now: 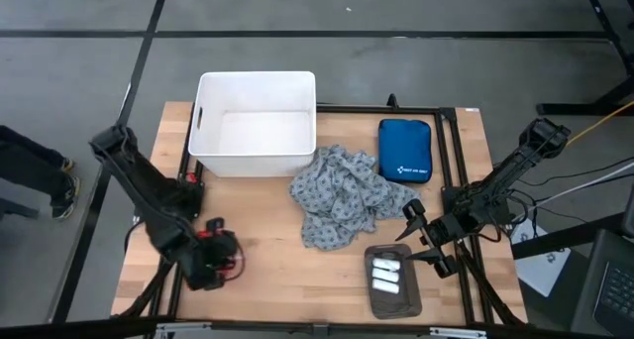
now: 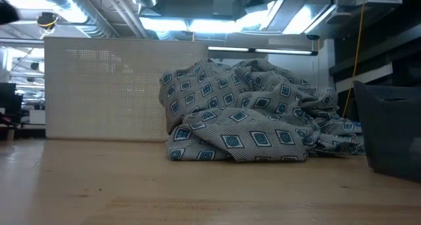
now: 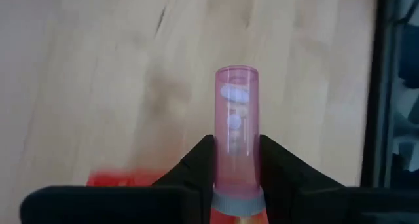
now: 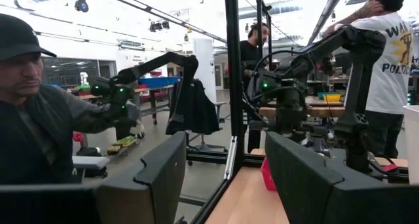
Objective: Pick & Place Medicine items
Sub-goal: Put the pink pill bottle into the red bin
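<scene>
A pink tube [image 3: 237, 135] is clamped between the fingers of the left pincer [image 1: 210, 257] above the front left of the bench [image 1: 267, 270]: the carry step is judged in hand. Next, a controlled release is called for, perhaps into the red basket under the left pincer. The right pincer [image 1: 428, 242] is held open beside the grey tray where white items lie.

Bright overhead ceiling lights; left wrist view blurred.
</scene>
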`<state>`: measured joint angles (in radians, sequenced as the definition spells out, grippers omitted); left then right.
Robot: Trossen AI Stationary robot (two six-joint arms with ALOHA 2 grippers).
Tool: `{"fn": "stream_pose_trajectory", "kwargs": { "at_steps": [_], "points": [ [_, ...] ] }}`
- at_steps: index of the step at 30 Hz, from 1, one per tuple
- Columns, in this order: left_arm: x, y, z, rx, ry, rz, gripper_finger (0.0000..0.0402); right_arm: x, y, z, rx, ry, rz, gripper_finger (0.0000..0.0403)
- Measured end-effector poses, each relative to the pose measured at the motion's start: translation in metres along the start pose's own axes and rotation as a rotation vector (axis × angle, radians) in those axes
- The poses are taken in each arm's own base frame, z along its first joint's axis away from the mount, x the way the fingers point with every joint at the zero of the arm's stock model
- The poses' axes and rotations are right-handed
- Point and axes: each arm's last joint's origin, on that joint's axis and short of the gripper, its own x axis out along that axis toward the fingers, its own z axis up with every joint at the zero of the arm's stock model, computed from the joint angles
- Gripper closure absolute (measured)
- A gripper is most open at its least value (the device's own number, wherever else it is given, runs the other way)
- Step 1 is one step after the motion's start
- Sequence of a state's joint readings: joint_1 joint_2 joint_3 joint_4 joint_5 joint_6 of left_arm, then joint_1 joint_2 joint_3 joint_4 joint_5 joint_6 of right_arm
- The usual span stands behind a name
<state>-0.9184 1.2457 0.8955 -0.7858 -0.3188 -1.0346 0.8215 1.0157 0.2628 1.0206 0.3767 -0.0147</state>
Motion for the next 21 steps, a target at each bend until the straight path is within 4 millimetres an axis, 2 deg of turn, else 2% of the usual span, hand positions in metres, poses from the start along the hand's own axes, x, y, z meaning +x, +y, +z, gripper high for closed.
{"fn": "stream_pose_trajectory", "kwargs": {
  "at_steps": [4, 13, 21],
  "points": [
    [-0.014, 0.002, -0.02, -0.072, 0.051, 0.028, 0.0318, 0.0, 0.0, 0.0, -0.002, 0.004, 0.0, 0.0193],
    [-0.032, 0.002, -0.06, -0.184, 0.112, 0.092, 0.0315, 0.0, 0.0, -0.001, -0.001, 0.01, 0.0, 0.0193],
    [-0.034, 0.005, -0.082, -0.208, 0.115, 0.206, 0.0306, 0.0, 0.0, -0.001, 0.003, 0.01, 0.0, 0.0193]
  ]
}}
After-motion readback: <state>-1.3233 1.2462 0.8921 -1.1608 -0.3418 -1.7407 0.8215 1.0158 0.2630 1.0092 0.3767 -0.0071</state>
